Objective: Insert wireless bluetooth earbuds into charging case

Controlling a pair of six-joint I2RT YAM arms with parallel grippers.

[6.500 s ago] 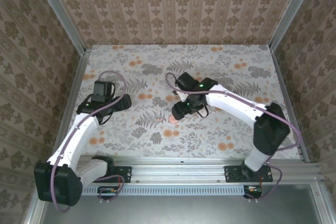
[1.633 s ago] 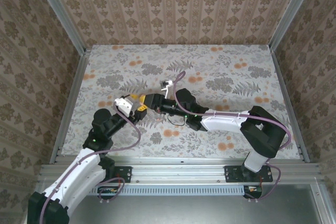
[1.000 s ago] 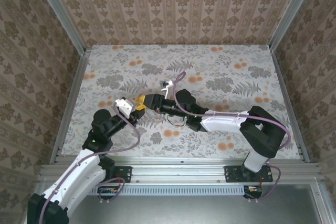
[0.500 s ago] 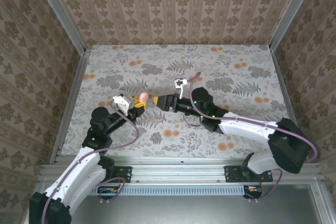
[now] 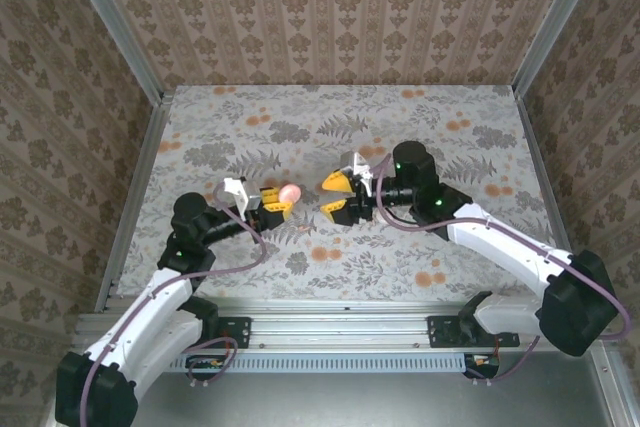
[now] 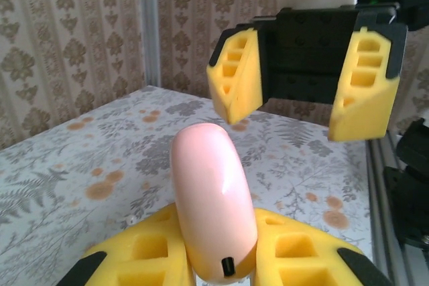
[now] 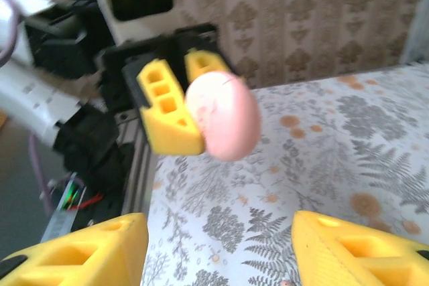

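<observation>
Left hand (image 5: 283, 199) was pinched tight on one end of the pink case (image 6: 211, 205), held up over the tabletop (image 5: 450, 107); right hand (image 5: 335, 195) gaped empty just opposite. Looked light, hard, glossy and likely slippery; best gripped across its broad faces.

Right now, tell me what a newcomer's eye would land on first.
The salmon-pink disc, pinched edge-on in the left fingers above mid-table. Facing it, the right fingers stand open and apart from it, over the floral tabletop.
</observation>
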